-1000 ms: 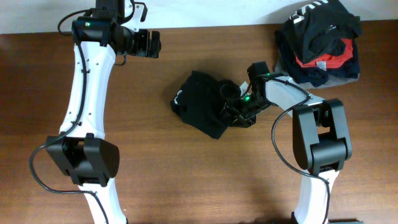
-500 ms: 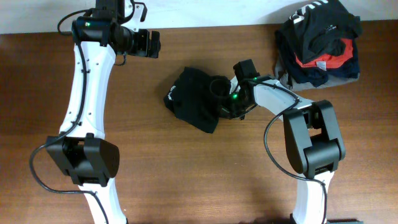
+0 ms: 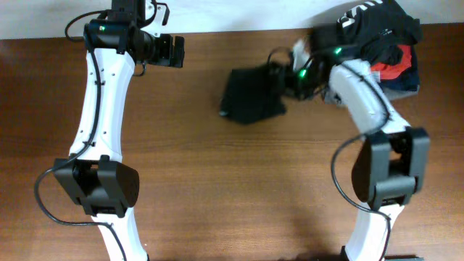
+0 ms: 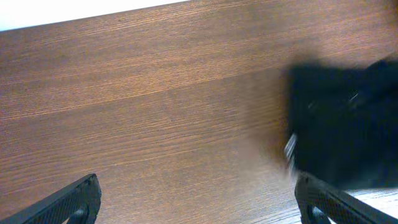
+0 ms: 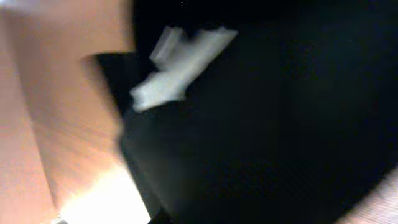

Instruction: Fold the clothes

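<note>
No readable text, white label (image 5: 180,62) on black T-shirt (image 5: 280,130) blurred

You could make out the right gripper (image 3: 281,75) from overhead, but its fingers were lost against the black T-shirt (image 3: 250,98). Your right wrist view was smeared, with the white label (image 5: 180,62) an unreadable streak. In the left wrist view the black T-shirt was blurred and cut by the right edge, and the left gripper (image 4: 198,190) showed only its fingertips (image 4: 71,198) at the bottom corners.

Counted 1 black T-shirt (image 3: 250,96), 1 garment heap (image 3: 377,36) at 1 o'clock, 2 arms: left arm (image 3: 101,94), right arm (image 3: 359,90); 1 table (image 3: 217,188).
</note>
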Controlling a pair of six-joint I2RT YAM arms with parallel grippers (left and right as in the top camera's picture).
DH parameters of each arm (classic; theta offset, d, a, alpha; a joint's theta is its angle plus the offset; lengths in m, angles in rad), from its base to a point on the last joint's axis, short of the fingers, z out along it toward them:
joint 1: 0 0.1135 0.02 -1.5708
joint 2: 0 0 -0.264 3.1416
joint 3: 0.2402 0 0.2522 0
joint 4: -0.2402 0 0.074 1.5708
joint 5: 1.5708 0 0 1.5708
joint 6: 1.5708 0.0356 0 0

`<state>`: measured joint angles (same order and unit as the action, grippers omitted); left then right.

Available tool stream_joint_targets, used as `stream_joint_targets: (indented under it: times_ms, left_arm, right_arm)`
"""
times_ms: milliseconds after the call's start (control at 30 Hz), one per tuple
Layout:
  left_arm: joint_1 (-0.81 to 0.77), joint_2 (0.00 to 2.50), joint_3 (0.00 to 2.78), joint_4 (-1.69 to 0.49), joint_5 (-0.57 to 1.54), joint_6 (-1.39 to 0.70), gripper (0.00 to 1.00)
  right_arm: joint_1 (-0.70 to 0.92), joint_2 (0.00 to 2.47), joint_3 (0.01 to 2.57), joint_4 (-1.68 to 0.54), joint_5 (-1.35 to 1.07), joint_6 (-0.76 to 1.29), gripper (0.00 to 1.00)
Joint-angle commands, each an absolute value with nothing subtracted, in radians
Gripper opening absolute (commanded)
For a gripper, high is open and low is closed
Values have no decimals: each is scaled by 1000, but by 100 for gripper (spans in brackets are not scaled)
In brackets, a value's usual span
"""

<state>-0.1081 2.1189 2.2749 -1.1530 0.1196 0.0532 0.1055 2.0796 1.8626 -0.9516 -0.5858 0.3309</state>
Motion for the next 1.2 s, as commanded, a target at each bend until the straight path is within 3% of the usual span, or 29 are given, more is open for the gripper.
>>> stream_joint_targets:
  times_ms: [0,267,833,1167]
  left_arm:
    - [-109,2128,2284,-1153,107,69,99]
    - [-109,2128,2284,-1153,107,69,99]
    - [-109,2151,2278,-1154,107,69,99]
    - [-109,2177,2278,-1153,107,69,99]
  right_arm:
    - [77,2014,2025,-970,-571,284,4]
    - [18,2014,2210,-925,-491,285,4]
    - [-145,2023,2261,-291,-448,261,4]
    - [-197,2082,2261,-189,-388,165,4]
